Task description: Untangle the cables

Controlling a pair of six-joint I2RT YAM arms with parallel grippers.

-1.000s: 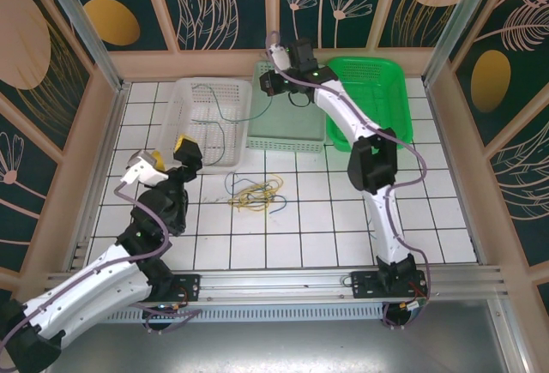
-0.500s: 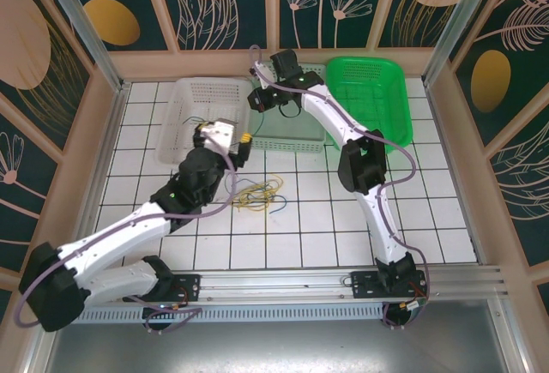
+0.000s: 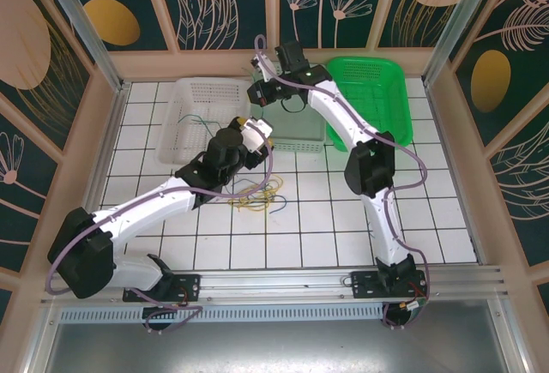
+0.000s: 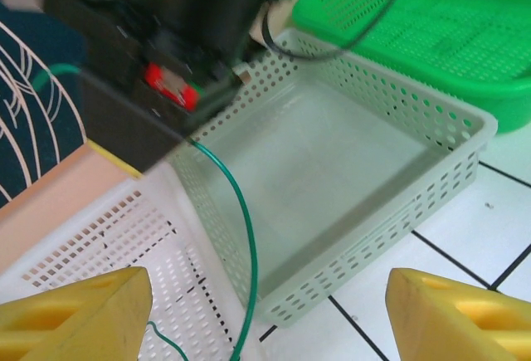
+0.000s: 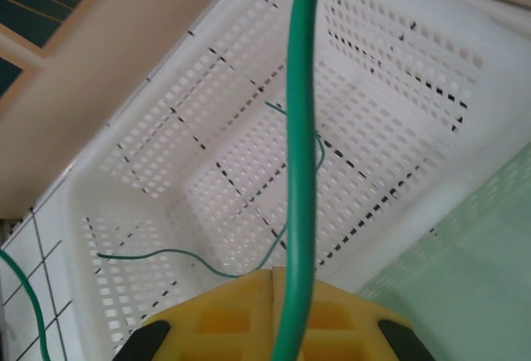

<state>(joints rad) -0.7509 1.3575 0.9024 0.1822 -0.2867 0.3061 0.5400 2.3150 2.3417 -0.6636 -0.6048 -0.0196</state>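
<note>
- Yellow pads of the right gripper (image 5: 274,282) are pressed together in the right wrist view, and the green cable (image 5: 299,129) comes out from between them, so this gripper is clamped on that cable.
- From the grip the green cable runs close to the camera and out of the top of the picture, over the white basket (image 5: 149,141); another stretch of the same cable lies curled on that basket's perforated floor.
- In the top view the right gripper sits above the far left corner of the pale green basket (image 4: 332,170), at the gap between it and the white basket.
- The left gripper (image 4: 265,315) has its jaws spread wide: its two yellow fingertips sit at the bottom corners of the left wrist view, far apart.
- The green cable hangs down from the dark body of the right gripper and passes between those spread fingertips, touching neither.
- Seen from above, the left gripper is just nearer than the right one, over the near left part of the pale green basket.
- The bright green basket (image 4: 465,37) stands against the right side of the pale green one.
- A loose tangle of yellow and blue cables (image 3: 257,193) lies on the white tiled table (image 3: 326,219), nearer than the baskets and just beside the left forearm.
</note>
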